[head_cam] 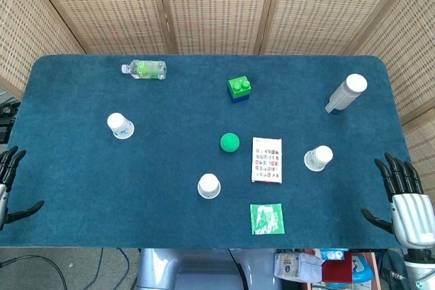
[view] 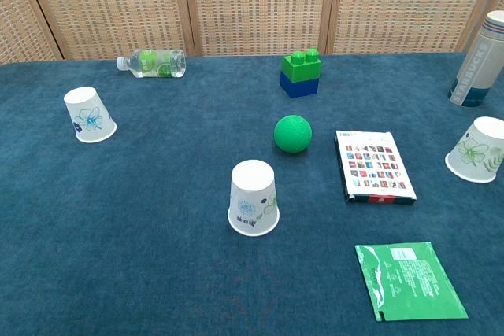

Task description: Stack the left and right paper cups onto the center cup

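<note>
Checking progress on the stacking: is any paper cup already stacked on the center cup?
No: the center cup stands alone, with the left cup and right cup still apart.

Looks like a lab test setup: blue-carpeted table boxed in by woven rattan screens, random props scattered between the two robot hands.

table: blue cloth | three upturned paper cups | ball | bottle | booklet | green packet
</note>
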Robot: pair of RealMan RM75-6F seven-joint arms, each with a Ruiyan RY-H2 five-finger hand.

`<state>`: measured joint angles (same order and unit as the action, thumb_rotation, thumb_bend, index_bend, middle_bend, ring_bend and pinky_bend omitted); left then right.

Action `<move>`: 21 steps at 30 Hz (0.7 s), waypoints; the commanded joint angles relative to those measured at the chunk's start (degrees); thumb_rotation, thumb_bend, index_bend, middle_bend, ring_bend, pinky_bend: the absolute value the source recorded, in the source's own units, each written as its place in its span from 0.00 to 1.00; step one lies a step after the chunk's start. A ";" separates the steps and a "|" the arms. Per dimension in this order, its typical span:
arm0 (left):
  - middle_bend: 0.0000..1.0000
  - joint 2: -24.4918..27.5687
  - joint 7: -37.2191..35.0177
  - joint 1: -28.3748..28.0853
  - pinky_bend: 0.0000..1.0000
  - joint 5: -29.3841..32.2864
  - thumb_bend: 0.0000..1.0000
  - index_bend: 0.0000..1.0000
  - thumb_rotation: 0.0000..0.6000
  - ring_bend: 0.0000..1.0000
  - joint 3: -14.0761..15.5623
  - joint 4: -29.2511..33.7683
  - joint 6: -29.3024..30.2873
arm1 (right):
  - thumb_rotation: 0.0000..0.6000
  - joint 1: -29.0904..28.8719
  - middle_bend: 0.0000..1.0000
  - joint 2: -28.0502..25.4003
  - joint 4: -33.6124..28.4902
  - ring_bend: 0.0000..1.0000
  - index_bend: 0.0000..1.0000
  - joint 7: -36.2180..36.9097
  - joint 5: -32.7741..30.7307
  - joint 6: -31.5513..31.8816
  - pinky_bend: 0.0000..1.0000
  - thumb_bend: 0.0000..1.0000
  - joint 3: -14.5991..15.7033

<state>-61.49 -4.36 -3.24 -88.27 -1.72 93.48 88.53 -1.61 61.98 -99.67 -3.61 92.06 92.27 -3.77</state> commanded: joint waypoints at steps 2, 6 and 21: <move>0.00 -0.01 0.17 -0.16 0.00 -0.03 0.05 0.00 1.00 0.00 0.18 -0.05 -0.53 | 1.00 -0.11 0.00 0.29 -0.01 0.00 0.04 -0.83 -0.18 -0.50 0.00 0.00 0.10; 0.00 -0.17 0.77 -0.13 0.00 -0.13 0.05 0.00 1.00 0.00 0.24 0.00 -0.49 | 1.00 0.00 0.00 -0.20 -0.86 0.00 0.04 -1.73 -0.16 -1.26 0.00 0.00 0.74; 0.00 -1.52 1.66 -1.97 0.00 3.31 0.05 0.00 1.00 0.00 -2.10 -0.99 -2.91 | 1.00 -16.33 0.05 3.31 10.04 0.00 0.09 8.37 -10.21 -26.98 0.00 0.01 -5.62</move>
<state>-62.86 -2.87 -5.12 -85.06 -3.71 92.64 85.63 -12.46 63.42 -94.10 0.82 85.91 73.34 -7.47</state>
